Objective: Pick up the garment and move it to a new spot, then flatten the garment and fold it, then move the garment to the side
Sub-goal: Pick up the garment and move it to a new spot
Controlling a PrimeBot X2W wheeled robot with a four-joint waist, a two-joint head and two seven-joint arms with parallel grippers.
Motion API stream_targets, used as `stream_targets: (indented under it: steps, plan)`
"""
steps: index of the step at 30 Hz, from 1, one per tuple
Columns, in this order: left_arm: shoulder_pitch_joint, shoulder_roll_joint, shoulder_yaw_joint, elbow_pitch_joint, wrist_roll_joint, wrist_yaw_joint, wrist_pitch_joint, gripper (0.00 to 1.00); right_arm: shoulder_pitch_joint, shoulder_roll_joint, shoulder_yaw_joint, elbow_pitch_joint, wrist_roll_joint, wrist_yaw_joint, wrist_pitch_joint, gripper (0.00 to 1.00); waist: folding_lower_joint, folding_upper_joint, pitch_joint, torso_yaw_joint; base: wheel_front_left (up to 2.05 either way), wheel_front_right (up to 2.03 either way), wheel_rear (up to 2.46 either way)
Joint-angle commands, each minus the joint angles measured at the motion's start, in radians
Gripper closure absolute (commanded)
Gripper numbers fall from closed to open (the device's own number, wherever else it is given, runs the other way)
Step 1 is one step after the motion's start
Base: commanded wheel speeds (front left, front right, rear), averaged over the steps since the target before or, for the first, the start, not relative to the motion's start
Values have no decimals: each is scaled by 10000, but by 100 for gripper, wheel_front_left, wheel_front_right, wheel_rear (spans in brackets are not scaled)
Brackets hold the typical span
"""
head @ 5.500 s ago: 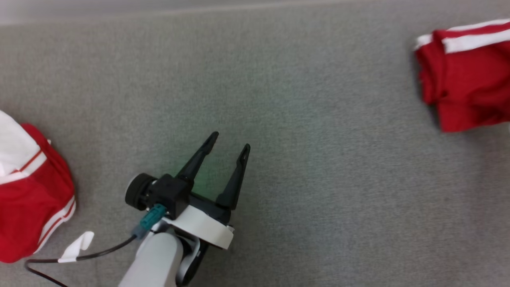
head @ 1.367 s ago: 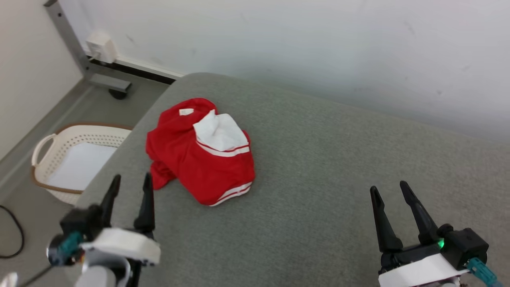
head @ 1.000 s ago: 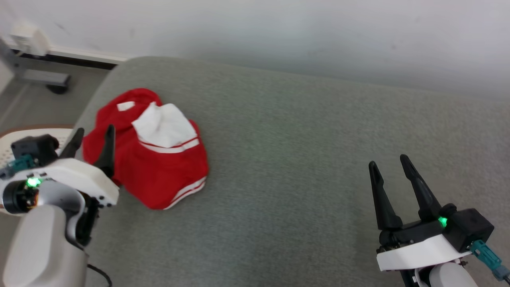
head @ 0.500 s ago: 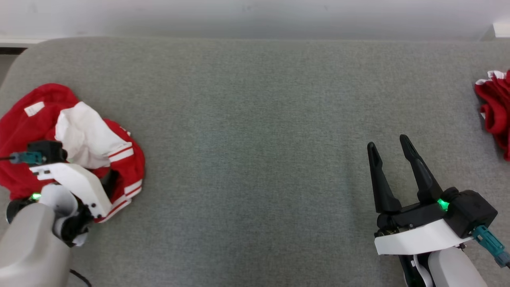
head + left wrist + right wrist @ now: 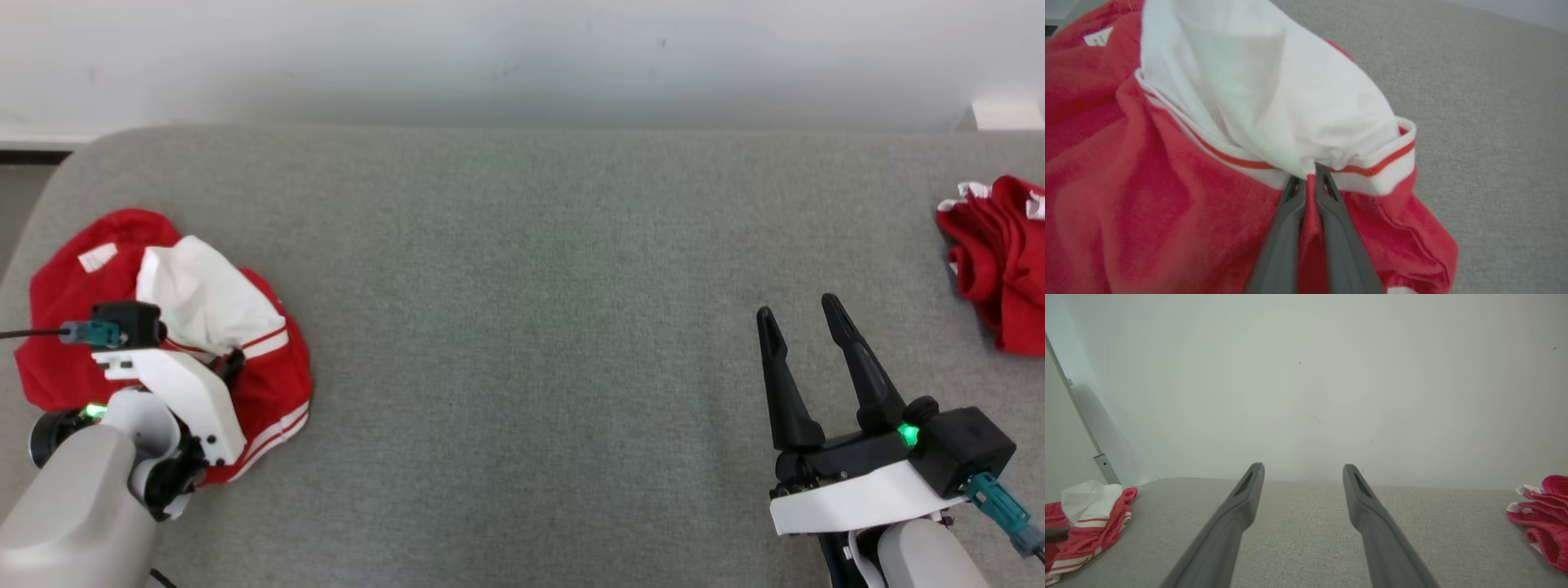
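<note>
One wide grey padded surface (image 5: 522, 327) runs from left to right across the head view, and a plain pale wall (image 5: 522, 57) stands behind its far edge. At the far left the surface rounds off at its corner, and a strip of floor (image 5: 15, 196) shows beyond it. In the right wrist view a thin metal post (image 5: 1106, 467) leans up the wall on that side.

The garment (image 5: 269, 384) lies crumpled at the left end of the surface, close to the left edge. It is red, with a white panel bunched on top and white stripes along its near hem. The left gripper (image 5: 1308, 175) is down on it. Its two dark fingers are pinched narrow on a fold of red cloth, with their tips at the white-and-red band.

To the right of the garment the grey surface is bare across the whole middle, from near edge to far edge.

The right gripper (image 5: 796, 308) is over the near right part, fingers spread wide with nothing between them, pointing toward the wall.

At the far right a second red garment (image 5: 996, 261) lies bunched, cut off by the frame and well apart from the right gripper.
</note>
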Motion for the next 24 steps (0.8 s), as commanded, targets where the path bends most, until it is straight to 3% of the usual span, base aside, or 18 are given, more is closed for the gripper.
stream_targets:
  steps: [1, 7, 15, 21, 24]
  plan:
    - [-38, 142, -122, -107, -134, 15, -93, 100, 165, 10, -48, 31, 100, -24, -25, 0, -2, 0, -387, 120, 0, 0, 0]
    - [-404, 483, -958, -1143, -421, 13, -229, 100, 625, 8, -45, 156, 207, -24, -25, 0, -2, 0, -1445, 130, 0, 0, 0]
    - [-621, 942, -1583, -3593, -963, 13, 180, 100, 1313, 4, -279, 96, 274, -24, -25, 0, -2, 0, -2330, -327, 0, 0, 0]
    - [-309, 785, -1685, -5730, -1253, 164, 513, 100, 1430, 5, -360, -4, 219, -24, -25, 0, -2, 0, -2453, -1019, 0, 0, 0]
    - [-52, 417, -1828, -6642, -1429, 369, 621, 100, 1407, 2, -397, -6, 214, -24, -25, 0, -2, 0, -2437, -1449, 0, 0, 0]
